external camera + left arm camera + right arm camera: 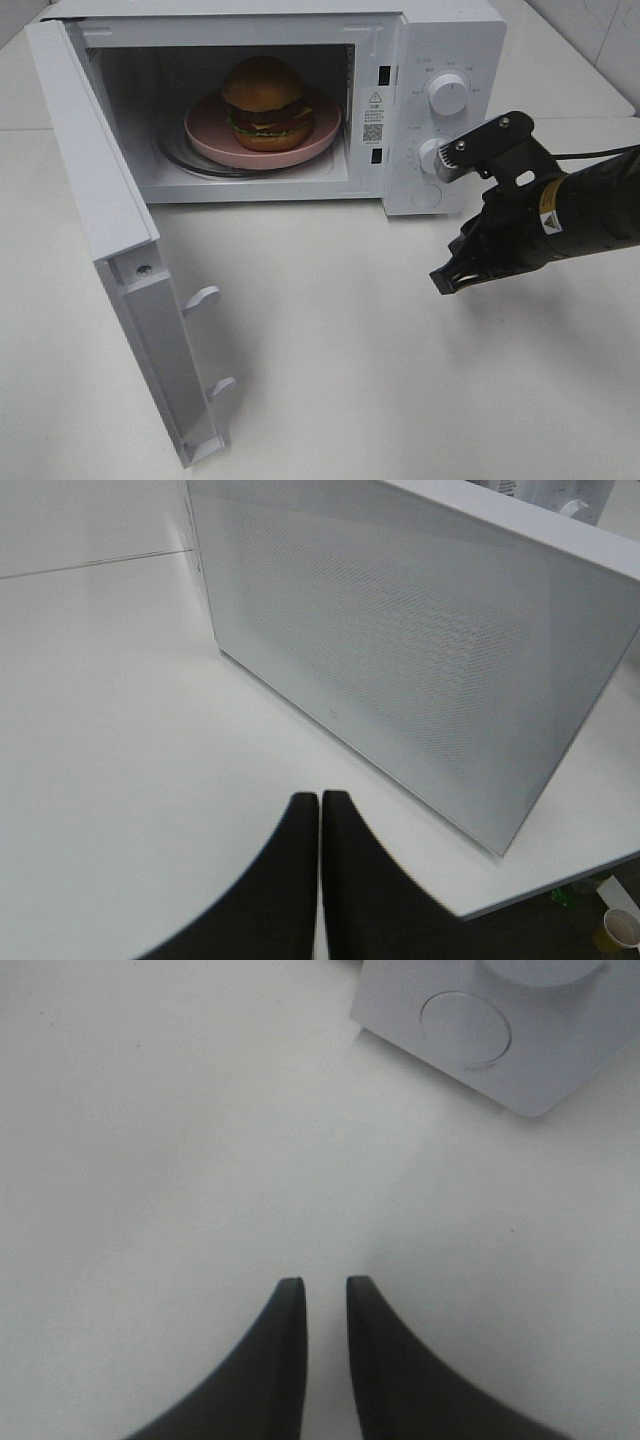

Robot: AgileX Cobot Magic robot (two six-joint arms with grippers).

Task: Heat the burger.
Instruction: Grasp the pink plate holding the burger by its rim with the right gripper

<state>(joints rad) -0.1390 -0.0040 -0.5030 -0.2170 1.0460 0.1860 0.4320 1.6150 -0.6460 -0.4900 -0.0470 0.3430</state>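
Note:
The burger (263, 100), with a golden-brown bun and dark, red and green layers, sits on a pink plate (208, 138) on the glass turntable inside the white microwave (440, 40). The microwave door (110, 220) stands wide open to the left. My right gripper (447, 280) hangs low over the table in front of the control panel, to the right of the cavity, and holds nothing. In the right wrist view (326, 1285) its fingers are nearly together. My left gripper (320, 798) is shut and empty, outside the exterior view, and faces the door's outer face (400, 650).
Two knobs (448, 95) and a round button (465, 1028) are on the control panel. The open door juts toward the table's front left. White table (350, 350) spreads before the microwave. A paper cup (620, 927) stands on the floor beyond the table edge.

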